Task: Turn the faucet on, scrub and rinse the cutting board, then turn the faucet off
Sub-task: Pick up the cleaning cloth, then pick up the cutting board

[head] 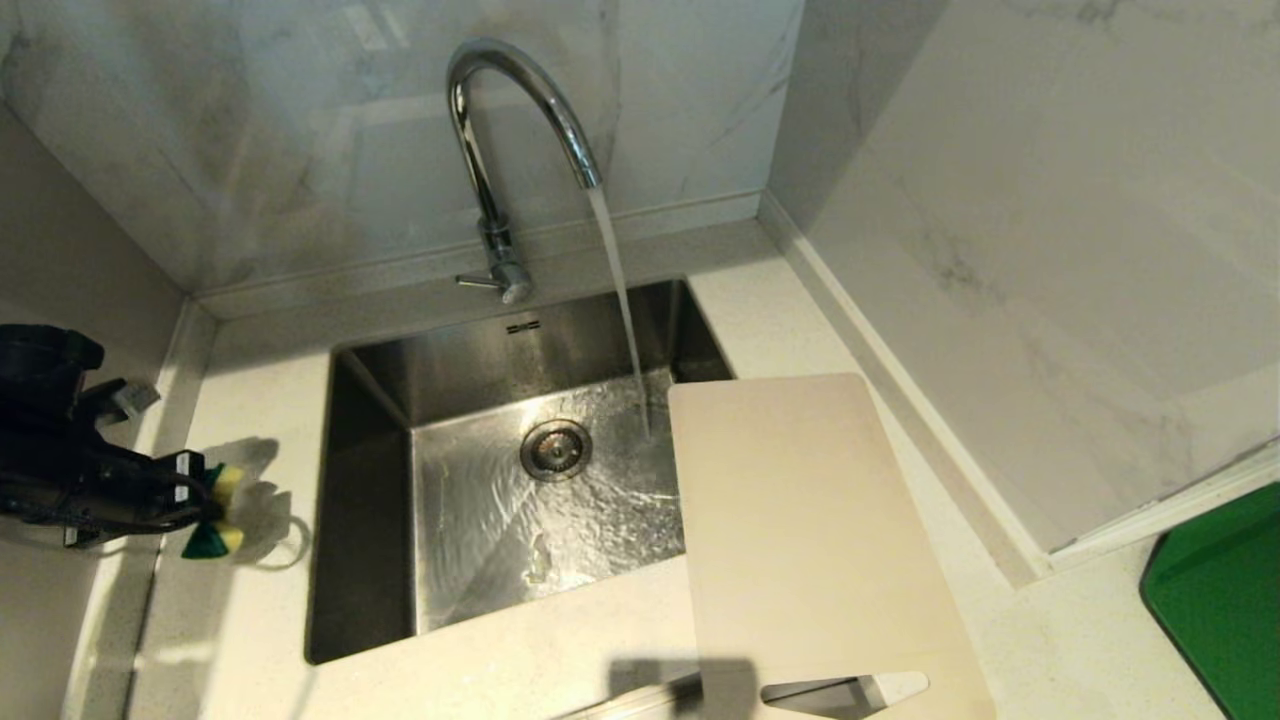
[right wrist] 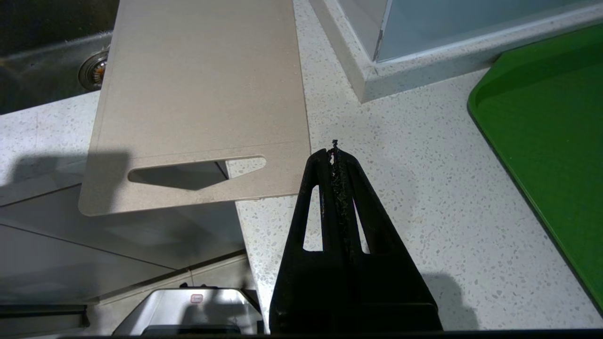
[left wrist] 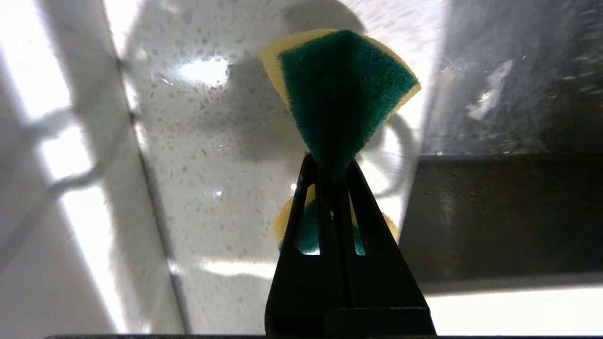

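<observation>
The left gripper (head: 205, 510), clamped on a yellow-and-green sponge (left wrist: 339, 89), hangs well apart from the cream rectangular cutting board (head: 800, 530), which lies across the steel sink (head: 360, 520) to its right.

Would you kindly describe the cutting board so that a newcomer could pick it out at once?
Start at the steel sink under the running faucet. The cutting board lies at its right edge, one end jutting over the basin. It is cream-beige with a slot handle, unlike the bright green tray further right.
</observation>
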You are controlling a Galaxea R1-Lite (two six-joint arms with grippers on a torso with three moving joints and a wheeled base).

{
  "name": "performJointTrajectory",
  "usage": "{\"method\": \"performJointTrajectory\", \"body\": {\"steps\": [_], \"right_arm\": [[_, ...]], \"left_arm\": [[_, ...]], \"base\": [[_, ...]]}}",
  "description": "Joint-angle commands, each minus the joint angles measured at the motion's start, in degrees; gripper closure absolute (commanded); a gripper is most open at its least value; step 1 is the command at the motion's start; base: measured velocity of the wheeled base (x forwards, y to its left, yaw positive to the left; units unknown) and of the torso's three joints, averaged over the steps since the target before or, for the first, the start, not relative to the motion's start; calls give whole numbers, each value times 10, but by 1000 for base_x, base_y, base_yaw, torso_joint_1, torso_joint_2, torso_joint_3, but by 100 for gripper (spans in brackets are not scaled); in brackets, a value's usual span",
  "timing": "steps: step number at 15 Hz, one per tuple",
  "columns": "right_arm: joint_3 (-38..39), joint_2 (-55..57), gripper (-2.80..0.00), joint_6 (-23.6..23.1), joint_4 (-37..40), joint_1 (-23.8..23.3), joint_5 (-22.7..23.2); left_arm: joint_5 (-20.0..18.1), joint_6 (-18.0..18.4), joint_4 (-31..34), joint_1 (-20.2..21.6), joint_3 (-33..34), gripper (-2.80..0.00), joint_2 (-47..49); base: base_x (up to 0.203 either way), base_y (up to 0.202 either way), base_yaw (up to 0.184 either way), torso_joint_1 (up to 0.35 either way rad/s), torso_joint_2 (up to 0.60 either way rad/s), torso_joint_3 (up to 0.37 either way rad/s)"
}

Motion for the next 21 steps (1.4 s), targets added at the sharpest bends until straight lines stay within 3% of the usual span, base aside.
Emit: {"method": "performJointTrajectory", "body": {"steps": [1,7,9,14,18,21], "right_arm": [[0,0,0,-1,0,0,0],[0,0,0,-11,-3,0,2],[0,0,0,-15,-3,0,2],[0,0,0,-15,-3,0,3],[0,0,0,-15,-3,-1,3],[0,0,0,-15,-3,0,3]], "left_arm": [[-2,-1,42,-1,-36,0,-53],[-2,-3,133,-27,-143,0,-142],[-1,-21,141,-48,-168,0,-165],[-1,-63,164,-95,-202,0,-187],[-1,-82,165,-131,-203,0,-195],[0,-84,168,-135,-197,0,-199]], "base": [[0,0,0,0,0,0],[0,0,0,0,0,0],[0,0,0,0,0,0],[0,0,0,0,0,0],[0,0,0,0,0,0],[0,0,0,0,0,0]]}}
